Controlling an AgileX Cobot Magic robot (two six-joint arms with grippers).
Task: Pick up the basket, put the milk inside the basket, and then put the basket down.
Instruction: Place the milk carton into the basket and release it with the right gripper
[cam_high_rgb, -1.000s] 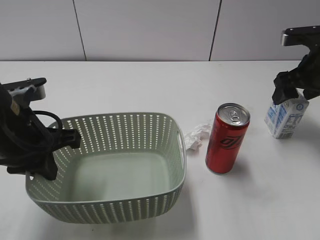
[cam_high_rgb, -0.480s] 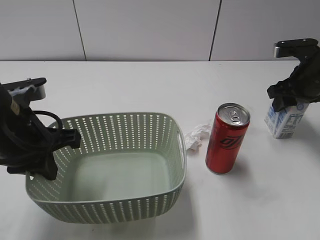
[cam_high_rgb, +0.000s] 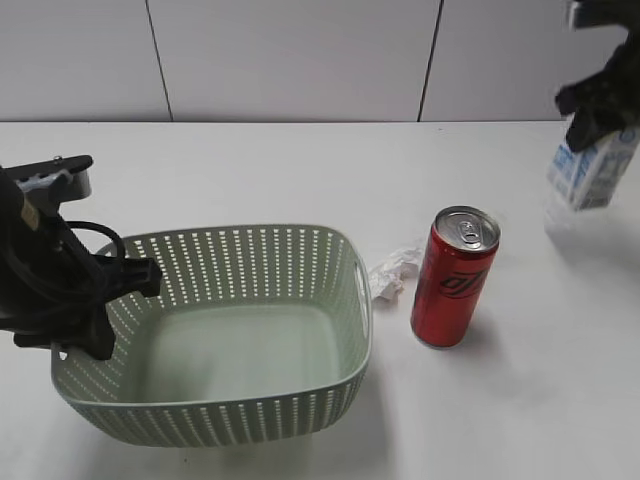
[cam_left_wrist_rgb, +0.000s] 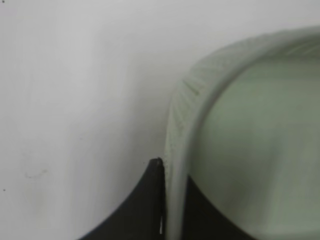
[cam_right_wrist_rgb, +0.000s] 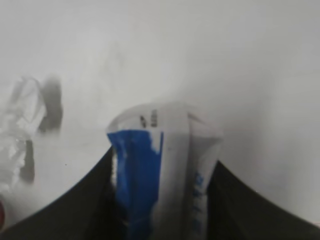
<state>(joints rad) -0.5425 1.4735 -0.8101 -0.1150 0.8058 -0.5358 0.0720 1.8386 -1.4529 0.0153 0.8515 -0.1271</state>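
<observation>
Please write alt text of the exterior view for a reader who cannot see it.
The right gripper holds the milk in the air at the far right, tilted. The left gripper grips the left rim of the empty green basket; a red can and crumpled paper stand between on the white table.

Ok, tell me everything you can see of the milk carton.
The milk is a small white carton with blue printing and a folded gable top, cardboard by its look. The right claw is shut on its upper part, black fingers on both sides. It hangs tilted, clear of the table, at the far right, beyond the red can.
</observation>
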